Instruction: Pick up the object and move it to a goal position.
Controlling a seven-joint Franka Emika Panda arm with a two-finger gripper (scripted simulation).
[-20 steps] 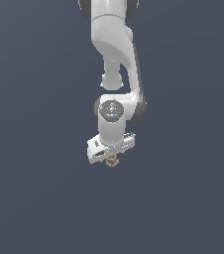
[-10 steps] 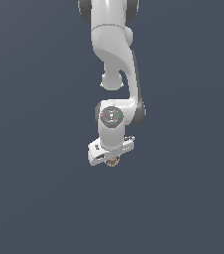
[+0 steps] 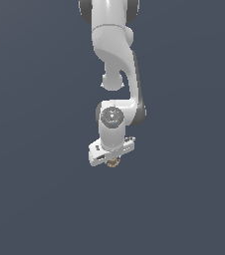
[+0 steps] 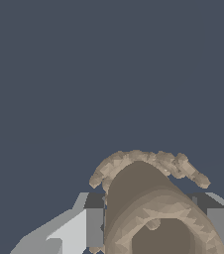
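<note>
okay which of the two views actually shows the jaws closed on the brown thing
The wrist view: the tan object sits between both jaws of the gripper. The exterior view shows only a speck.

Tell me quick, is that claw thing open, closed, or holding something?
Gripper: closed on the knobbly tan-brown object, which sits between its fingers.

The white arm (image 3: 115, 60) descends from the top of the exterior view, bends at an elbow, and ends in a vertical wrist (image 3: 112, 122). The pincer (image 3: 113, 160) points downward, its body tilted, higher toward the exterior view's right. Its fingers (image 4: 86, 223) are closed on the object (image 4: 151, 208), one against each side.
</note>
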